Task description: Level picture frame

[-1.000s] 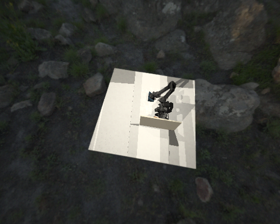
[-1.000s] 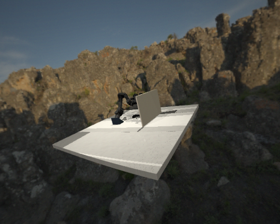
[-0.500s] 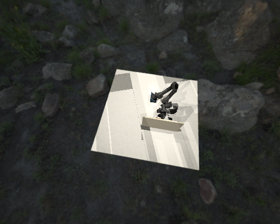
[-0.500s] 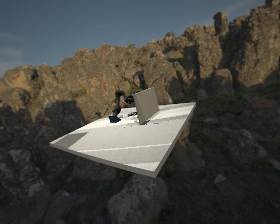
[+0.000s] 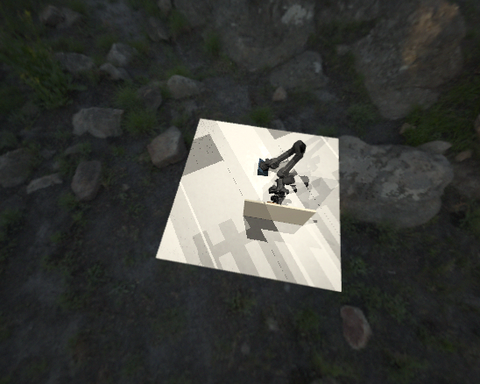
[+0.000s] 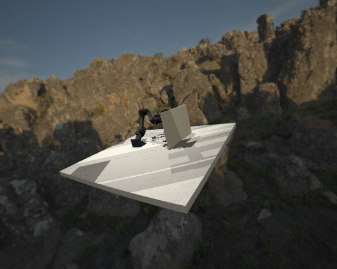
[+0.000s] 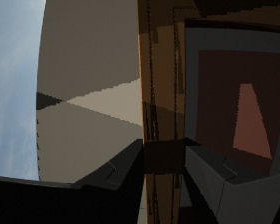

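The picture frame [image 7: 162,90] fills the right half of the wrist view: a brown wooden border around a grey mat and a dark red picture. Its near side bar runs nearly straight up and down in that view. My gripper [image 7: 161,145] [image 5: 275,200] is shut on this bar, one dark finger on each side. The wall [image 5: 277,213] [image 6: 178,127] [image 7: 86,50] stands in front of the frame and hides it in the exterior view. Only a sliver of the frame shows over the wall's top in the top view. The screw and notched strip are hidden; whether the frame is level I cannot tell.
The arm [image 5: 292,160] [image 6: 141,123] reaches from its dark blue base [image 5: 262,167] [image 6: 138,143] to the wall's picture side. Both stand on the pale square table top [image 5: 212,188] [image 6: 136,172], which bears patchy shadows. Rocks lie beyond its edges.
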### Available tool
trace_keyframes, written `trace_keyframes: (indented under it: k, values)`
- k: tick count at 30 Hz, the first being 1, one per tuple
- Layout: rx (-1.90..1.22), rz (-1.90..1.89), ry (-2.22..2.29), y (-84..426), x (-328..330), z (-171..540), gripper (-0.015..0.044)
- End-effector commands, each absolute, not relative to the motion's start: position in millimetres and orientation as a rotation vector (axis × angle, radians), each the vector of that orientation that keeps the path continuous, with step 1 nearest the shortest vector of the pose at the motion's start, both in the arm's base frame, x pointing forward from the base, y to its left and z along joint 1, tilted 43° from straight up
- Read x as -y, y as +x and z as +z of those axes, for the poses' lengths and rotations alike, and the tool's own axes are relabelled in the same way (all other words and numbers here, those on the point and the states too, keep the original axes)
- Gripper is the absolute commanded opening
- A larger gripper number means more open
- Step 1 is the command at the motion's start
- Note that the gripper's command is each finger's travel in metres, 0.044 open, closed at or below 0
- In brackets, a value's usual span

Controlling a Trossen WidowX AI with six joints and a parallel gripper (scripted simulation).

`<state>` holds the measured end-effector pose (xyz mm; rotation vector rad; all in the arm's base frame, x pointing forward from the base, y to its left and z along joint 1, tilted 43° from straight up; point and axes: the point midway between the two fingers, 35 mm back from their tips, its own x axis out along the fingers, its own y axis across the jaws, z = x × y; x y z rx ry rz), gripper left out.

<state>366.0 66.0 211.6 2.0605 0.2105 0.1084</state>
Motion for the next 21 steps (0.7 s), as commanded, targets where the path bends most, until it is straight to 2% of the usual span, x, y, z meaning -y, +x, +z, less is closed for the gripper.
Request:
trace_keyframes:
  k: [1,21]
  values:
    - [-0.216,0.107,2.096,365.9,-66.1,211.4,0.0000]
    - [-0.225,0.099,2.195,366.0,-65.8,211.4,0.0000]
